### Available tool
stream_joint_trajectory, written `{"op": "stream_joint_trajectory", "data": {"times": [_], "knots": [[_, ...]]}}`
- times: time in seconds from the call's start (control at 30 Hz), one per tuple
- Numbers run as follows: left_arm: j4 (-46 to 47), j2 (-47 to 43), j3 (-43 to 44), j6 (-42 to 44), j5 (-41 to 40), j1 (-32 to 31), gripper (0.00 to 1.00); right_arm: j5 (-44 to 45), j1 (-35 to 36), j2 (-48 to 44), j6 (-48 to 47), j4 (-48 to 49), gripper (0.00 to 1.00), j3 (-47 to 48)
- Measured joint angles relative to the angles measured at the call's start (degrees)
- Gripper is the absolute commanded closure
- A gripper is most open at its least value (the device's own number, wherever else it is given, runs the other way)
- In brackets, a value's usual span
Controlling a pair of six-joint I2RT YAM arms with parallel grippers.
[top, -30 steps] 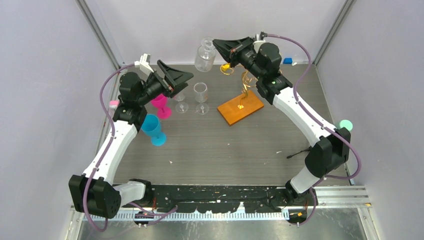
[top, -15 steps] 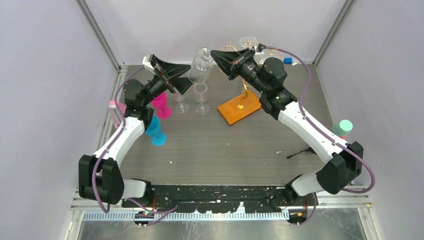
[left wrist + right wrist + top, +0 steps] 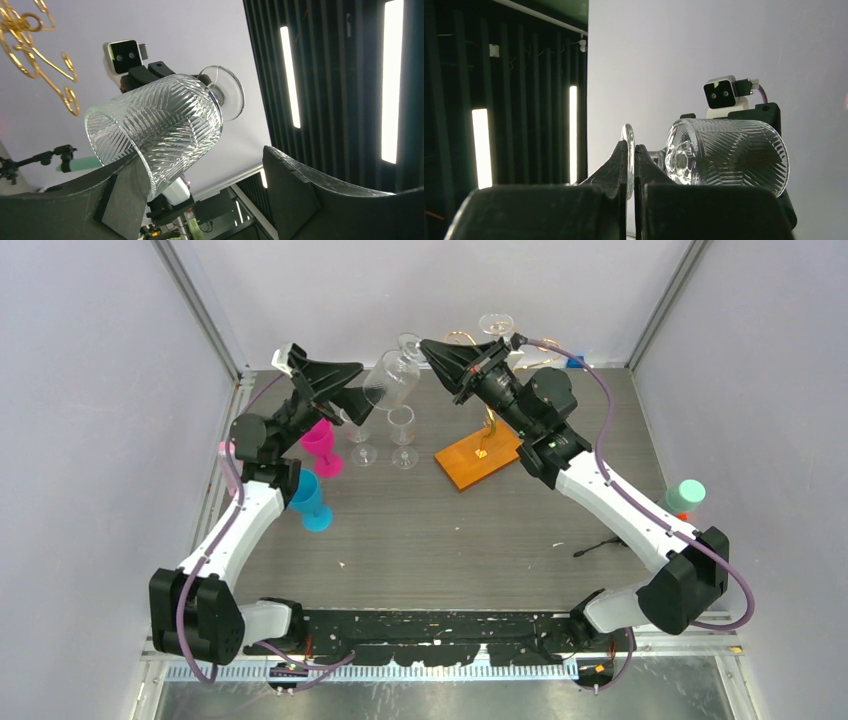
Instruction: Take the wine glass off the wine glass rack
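The glass [image 3: 386, 382] lay tilted, mouth near-left, foot gripped in the raised right jaws, bowl by one of the raised, open left jaws.

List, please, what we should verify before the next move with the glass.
1. Right gripper shut on the glass foot: ok.
2. Glass clear of the rack: ok.
3. Left gripper open around the bowl: not ok, open but not around it.
4. Bowl centred between left fingers: not ok, it sits by one finger.
5. Height above the table glasses: ok.
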Motion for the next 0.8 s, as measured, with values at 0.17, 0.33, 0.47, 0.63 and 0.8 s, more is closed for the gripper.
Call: {"op": "stream_joint_trajectory", "data": {"times": [0.17, 0.33, 0.47, 0.63, 0.8], "knots": [[1.11, -2.19, -0.04, -2.71, -0.22, -0.04, 0.32, 0.20, 1.36, 0.00, 2.64, 4.52, 1.00, -0.96], [1.22, -4.04, -0.26, -3.61, -0.44, -0.04, 0.46, 0.90, 2.47, 0.33, 5.99, 8.96, 1.00, -2.62], [1.55, -4.55, -0.26, -3.76, -0.46, -0.04, 0.63, 1.36, 2.93, 1.29, 8.90, 13.09, 1.00, -4.11], [1.70, -4.55, -0.81, -3.82, -0.44, -0.04, 0.87, 1.97, 3.28, 2.03, 11.52, 15.76, 1.00, -5.75], [2.12, -5.51, -0.90, -2.75, -1.73, -0.26, 1.00, 2.38, 3.54, 2.56, 12.55, 16.68, 0.99, -6.64]]}}
